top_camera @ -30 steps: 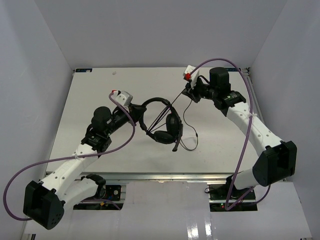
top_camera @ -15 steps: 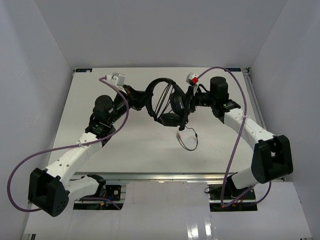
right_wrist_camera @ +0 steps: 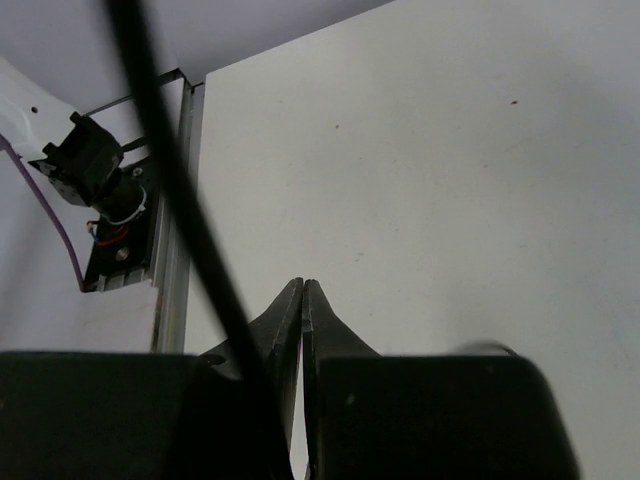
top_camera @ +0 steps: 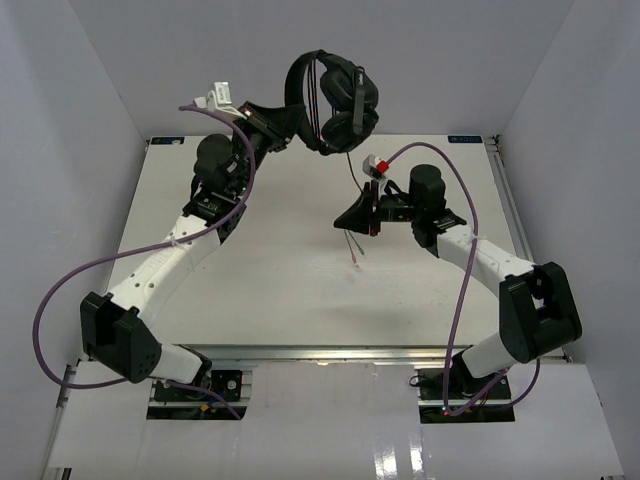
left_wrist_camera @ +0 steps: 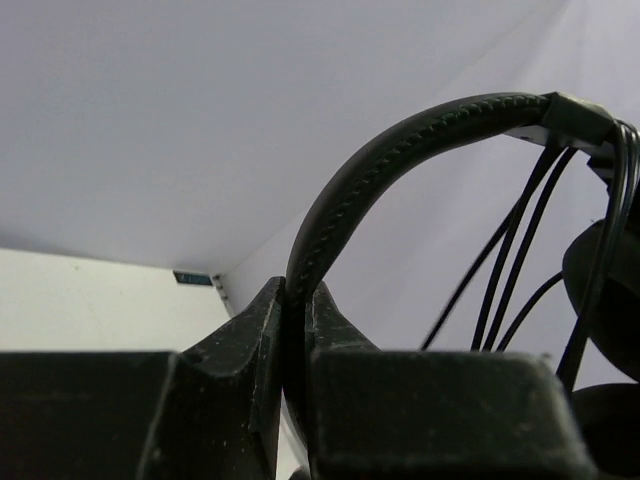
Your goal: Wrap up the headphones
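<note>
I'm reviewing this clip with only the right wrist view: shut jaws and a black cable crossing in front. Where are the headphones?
Observer: The top view shows the headphones held high above the table by the left jaws.
Operator: Gripped where?
Observer: The left wrist view shows those jaws pinched on the headband.
Operator: And my cable?
Observer: From above, that cable hangs from the earcups past the right jaws. Its plugs dangle below them.
</note>
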You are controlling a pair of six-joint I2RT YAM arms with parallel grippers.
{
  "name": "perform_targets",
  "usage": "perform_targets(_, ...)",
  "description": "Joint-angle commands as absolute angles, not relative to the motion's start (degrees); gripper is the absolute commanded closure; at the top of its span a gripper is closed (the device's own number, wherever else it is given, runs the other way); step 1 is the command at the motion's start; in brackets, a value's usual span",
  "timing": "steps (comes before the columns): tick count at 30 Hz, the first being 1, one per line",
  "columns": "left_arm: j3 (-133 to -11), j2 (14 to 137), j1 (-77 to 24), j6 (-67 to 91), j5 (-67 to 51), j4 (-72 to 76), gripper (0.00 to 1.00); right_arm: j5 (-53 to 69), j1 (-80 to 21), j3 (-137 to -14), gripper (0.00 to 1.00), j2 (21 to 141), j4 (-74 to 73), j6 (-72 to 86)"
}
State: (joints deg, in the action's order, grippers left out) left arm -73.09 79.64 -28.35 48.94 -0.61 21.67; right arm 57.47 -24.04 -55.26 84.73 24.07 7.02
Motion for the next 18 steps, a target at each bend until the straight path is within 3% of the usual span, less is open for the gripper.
perform_targets(1, -81.9, 79.7, -28.2, 51.1, 7.7, 24.3, 1.0, 59.9, -26.5, -53.5, 0.92, 85.6, 25.9, 8.4)
perform_targets(9, -88.6, 81.9, -27.9, 43.8, 21.4, 15.7, 1.0, 58.2, -30.2, -52.0, 0.92, 83.0, 22.8, 3.5)
perform_targets(18, -91.5, 90.7, -27.7, 21.5, 38.3, 9.6, 1.0, 38.7, -35.6, -58.3, 0.92, 75.0, -3.9, -19.3)
